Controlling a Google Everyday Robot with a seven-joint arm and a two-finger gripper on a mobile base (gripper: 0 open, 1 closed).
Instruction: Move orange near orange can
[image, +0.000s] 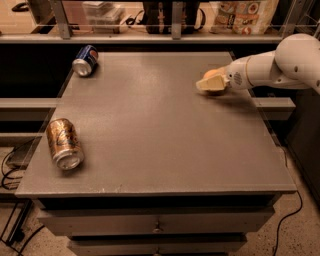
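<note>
Grey table (160, 125): square matte top, drawer fronts (157, 222) under near edge.
Orange can (64, 143): on its side at 8 o'clock, close to left edge, silver end toward near edge.
Blue can (85, 60): on its side at 11 o'clock, at far-left corner, well apart from orange can.
Gripper (210, 84): at 2 o'clock, over top near right edge, shadow on surface beside it.
Orange (212, 74): right at gripper, partly hidden behind it; whether it rests on top, cannot tell.
</note>
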